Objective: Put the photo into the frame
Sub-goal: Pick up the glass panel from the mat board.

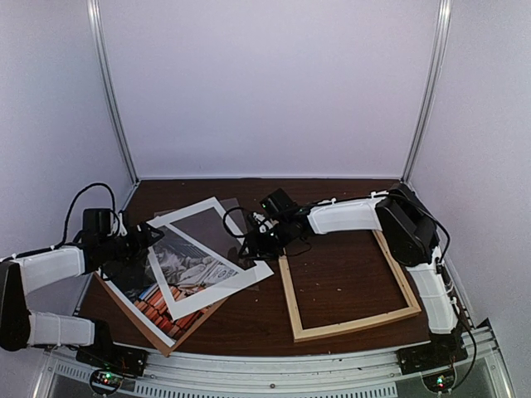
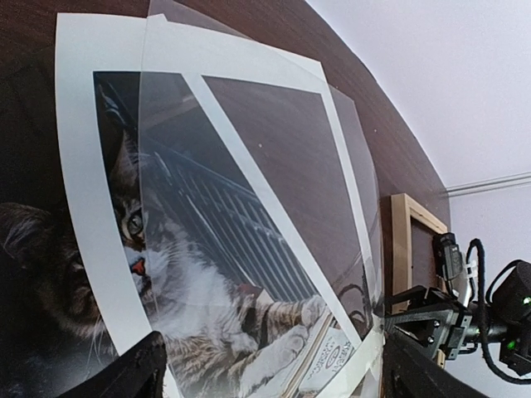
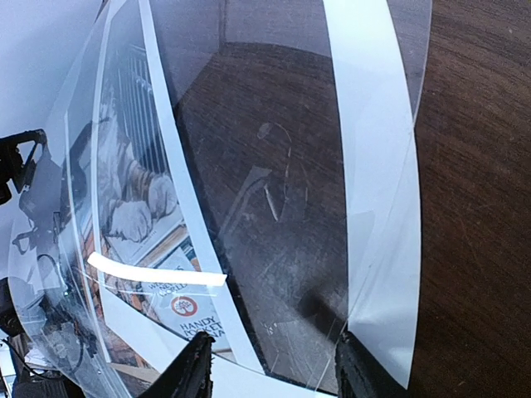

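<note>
1. The photo, a rectangular paper print of a grey tabby cat on red and orange books, lies face up at the left of the dark brown wooden table.
2. The photo rests on a plain brown rectangular backing board, whose edge shows along the near side of the print.
3. A white open-centred mat border lies skewed across the right part of the photo. The cat shows through its opening.
4. A clear, thin transparent sheet lies over the mat border and bows upward in the right wrist view.
5. The frame, a large rectangle of thin light natural wood rails, lies flat on the right half of the table. Bare tabletop shows inside its rails.
6. The photo is to the left of the frame and outside it. The right corner of the mat border sits just beside the frame's left rail; whether they touch cannot be told.
7. The left gripper hangs over the left edge of the photo. Its fingers stand wide apart, with nothing held.
8. The right gripper sits at the right edge of the transparent sheet. Its fingers stand partly apart, one on each side of the sheet's corner, and do not clamp it.
9. The right arm reaches across above the far rail of the frame.
</note>
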`<state>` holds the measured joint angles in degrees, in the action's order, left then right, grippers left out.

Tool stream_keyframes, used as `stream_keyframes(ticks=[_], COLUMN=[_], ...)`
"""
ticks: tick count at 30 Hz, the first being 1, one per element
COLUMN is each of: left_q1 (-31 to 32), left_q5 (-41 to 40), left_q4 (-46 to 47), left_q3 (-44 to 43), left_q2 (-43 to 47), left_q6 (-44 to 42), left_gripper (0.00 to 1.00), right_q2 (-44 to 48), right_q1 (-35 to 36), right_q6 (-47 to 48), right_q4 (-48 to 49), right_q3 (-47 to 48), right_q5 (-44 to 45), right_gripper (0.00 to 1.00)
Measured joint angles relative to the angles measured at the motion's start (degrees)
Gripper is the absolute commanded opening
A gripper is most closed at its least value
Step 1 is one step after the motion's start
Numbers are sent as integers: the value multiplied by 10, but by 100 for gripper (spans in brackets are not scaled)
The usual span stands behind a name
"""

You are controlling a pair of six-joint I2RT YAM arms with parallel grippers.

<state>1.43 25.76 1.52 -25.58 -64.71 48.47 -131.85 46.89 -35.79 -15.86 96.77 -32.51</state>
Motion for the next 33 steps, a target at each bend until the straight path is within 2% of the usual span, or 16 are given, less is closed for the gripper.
stream_keyframes(ticks=[7,11,27,33], left_q1=[0,0,-1,-1], left_q5=[4,8,17,31], left_q4=[-1,-1,-2,-4], left_q3=[-3,-7,-32,-34], left_q2=[11,14,-15,-26], left_q6=[16,25,26,14], left_gripper=[92,89,37,21], right_q2=[5,6,8,8], right_q1=[0,0,0,0], right_q6=[16,21,29,43], right_q4=[-2,-2,-2,-4], right_q3=[-7,-8,-12,-11], right_q5=[8,8,5,3], right_gripper=[51,51,51,52])
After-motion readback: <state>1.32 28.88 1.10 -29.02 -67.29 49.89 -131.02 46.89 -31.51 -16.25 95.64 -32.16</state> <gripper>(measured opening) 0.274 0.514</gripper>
